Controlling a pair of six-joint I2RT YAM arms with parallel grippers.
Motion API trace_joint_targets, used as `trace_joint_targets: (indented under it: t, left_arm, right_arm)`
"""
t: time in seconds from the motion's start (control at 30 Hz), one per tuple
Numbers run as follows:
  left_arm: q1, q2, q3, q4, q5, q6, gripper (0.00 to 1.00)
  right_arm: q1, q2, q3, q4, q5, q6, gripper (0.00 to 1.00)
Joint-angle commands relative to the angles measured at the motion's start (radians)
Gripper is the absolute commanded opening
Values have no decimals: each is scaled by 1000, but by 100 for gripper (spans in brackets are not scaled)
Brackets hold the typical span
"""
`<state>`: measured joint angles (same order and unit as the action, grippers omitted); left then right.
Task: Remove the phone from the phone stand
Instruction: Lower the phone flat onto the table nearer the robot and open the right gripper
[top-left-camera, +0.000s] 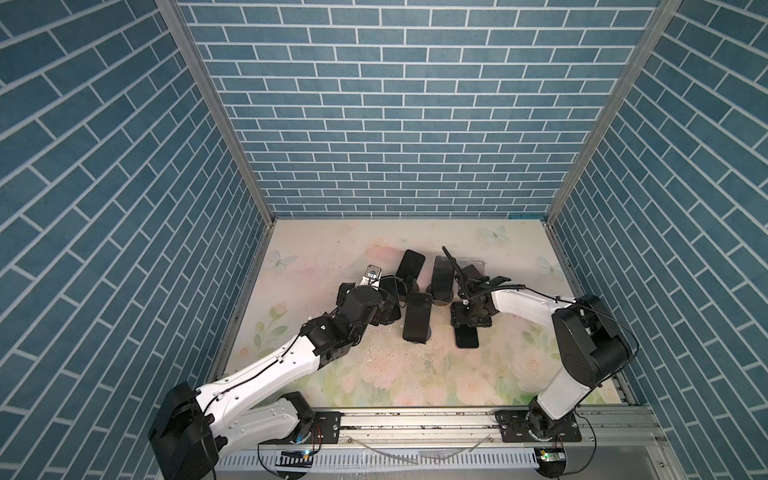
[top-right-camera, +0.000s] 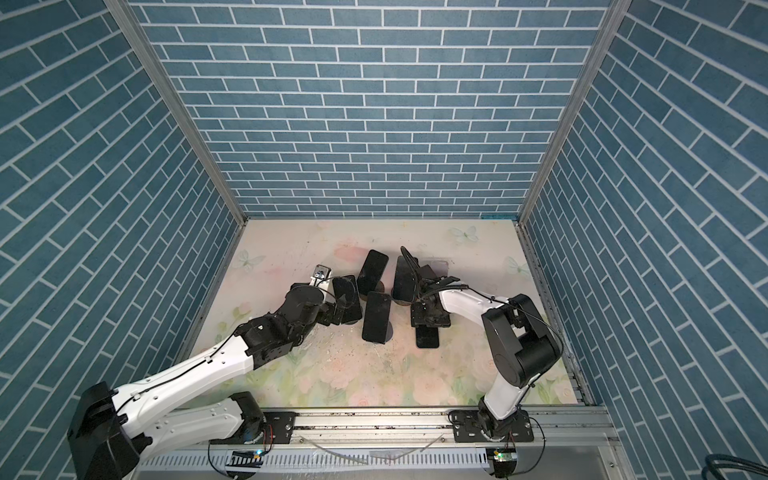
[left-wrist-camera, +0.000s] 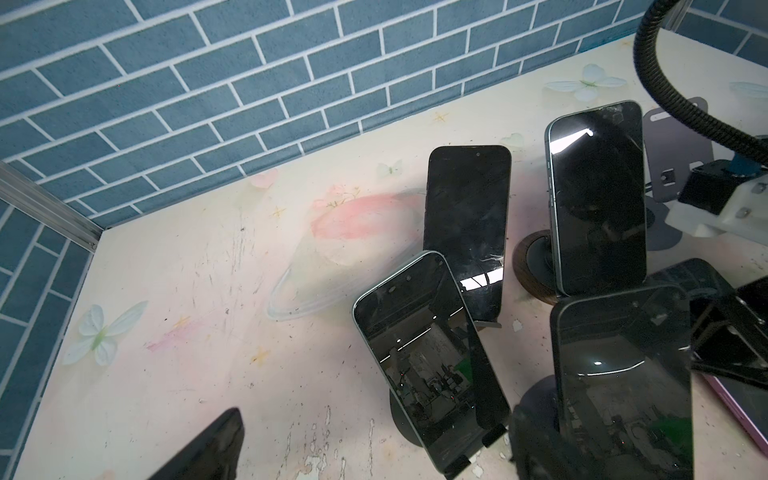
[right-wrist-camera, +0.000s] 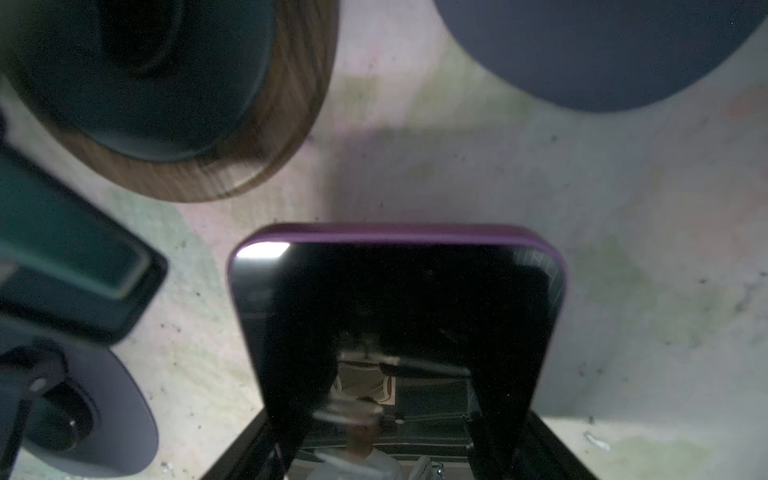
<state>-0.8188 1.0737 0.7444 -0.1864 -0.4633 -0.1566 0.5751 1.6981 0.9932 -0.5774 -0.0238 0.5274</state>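
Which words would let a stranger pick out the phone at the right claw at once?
On the floral table, find the cluster of dark phones on stands. The phone sits at its front right, under the right claw. It alone has a purple rim and no stand.

Five black-screened rectangular phones (top-right-camera: 372, 270) (top-right-camera: 404, 278) (top-right-camera: 376, 316) (top-right-camera: 346, 297) (top-right-camera: 427, 336) counted. Five phone stands (left-wrist-camera: 673, 145) (left-wrist-camera: 399, 419) (left-wrist-camera: 536, 399) (left-wrist-camera: 488, 324): one wood-ringed round base (left-wrist-camera: 536, 266), four dark or grey. Two white-and-black robot arms (top-left-camera: 270, 365) (top-left-camera: 523, 303).

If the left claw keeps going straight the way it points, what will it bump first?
Probably the black-screened phone with the pale green rim, leaning on its round black stand between the fingers of the open left claw. Depth is unclear.
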Motion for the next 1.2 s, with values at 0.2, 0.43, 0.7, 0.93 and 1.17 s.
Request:
trace_joint_targets:
  t: [0.2, 0.43, 0.7, 0.93, 1.17]
  left_arm:
    - [-6, -16, -17, 12, -7, 11, 100]
    - [-6, -31, -25, 16, -6, 9, 100]
    - [-6, -55, -43, 35, -12, 21, 100]
    - [-6, -47, -39, 38, -7, 29, 100]
    - [-6, -46, -43, 53, -10, 43, 100]
  right_arm:
    - [25, 32, 16, -80, 37, 39, 45]
    - [35, 20, 27, -118, 34, 55, 46]
    - [56, 33, 42, -169, 68, 73, 48]
    - [58, 70, 70, -178, 62, 72, 54]
    - [59, 75, 87, -194, 71, 69, 58]
